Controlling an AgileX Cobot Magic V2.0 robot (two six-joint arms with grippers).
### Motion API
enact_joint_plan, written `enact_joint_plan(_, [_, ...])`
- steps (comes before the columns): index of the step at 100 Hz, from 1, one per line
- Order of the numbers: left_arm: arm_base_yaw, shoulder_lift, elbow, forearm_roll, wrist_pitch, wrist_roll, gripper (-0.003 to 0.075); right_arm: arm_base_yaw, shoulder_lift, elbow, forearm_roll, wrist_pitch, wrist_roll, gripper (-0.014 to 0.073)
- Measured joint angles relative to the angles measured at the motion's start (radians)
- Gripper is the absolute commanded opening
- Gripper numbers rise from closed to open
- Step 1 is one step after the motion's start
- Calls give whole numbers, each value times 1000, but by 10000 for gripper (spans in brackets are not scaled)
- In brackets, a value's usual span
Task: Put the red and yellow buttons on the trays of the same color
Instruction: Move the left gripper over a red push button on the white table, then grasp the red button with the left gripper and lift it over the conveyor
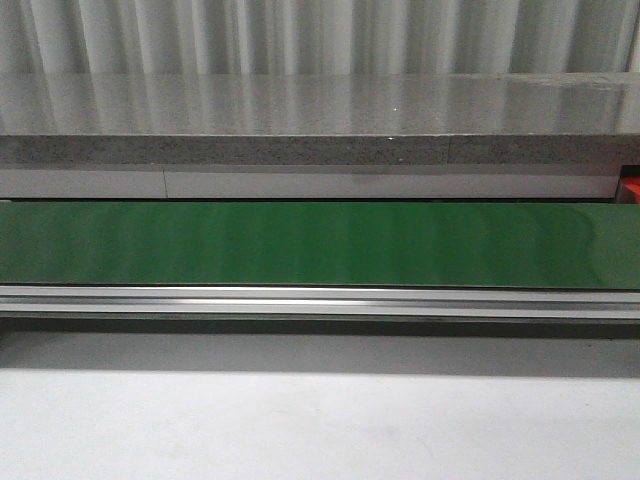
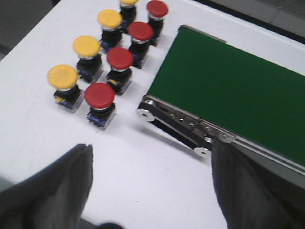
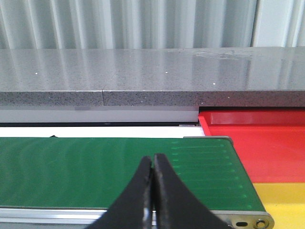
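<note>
Several yellow buttons and several red buttons stand in two rows on the white table, beside the end of the green conveyor belt. My left gripper hovers open over bare table just short of the nearest red button, with nothing between its fingers. The right gripper is shut and empty over the other end of the belt. Beyond that end lie the red tray and the yellow tray. No gripper appears in the front view.
The belt runs across the table on an aluminium frame. A grey stone ledge stands behind it. A sliver of the red tray shows at the far right. White table lies in front of the belt.
</note>
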Motion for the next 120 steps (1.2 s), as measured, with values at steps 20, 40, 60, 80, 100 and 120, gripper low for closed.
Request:
enact_joint_plan(20, [0, 175, 0, 47, -3, -138, 512, 0, 0, 0, 0, 0, 0, -68])
enact_joint_plan(40, [62, 366, 0, 48, -84, -188, 512, 0, 0, 0, 0, 0, 0, -68])
enact_joint_plan(60, [170, 507, 1, 46, -169, -197, 512, 0, 0, 0, 0, 0, 0, -68])
enact_joint_plan(80, [216, 608, 1, 46, -246, -180, 512, 0, 0, 0, 5, 0, 0, -68])
enact_joint_plan(100, [255, 689, 1, 46, -328, -180, 512, 0, 0, 0, 5, 0, 0, -68])
enact_joint_plan(120, [274, 762, 1, 58, -394, -180, 512, 0, 0, 0, 0, 0, 0, -68])
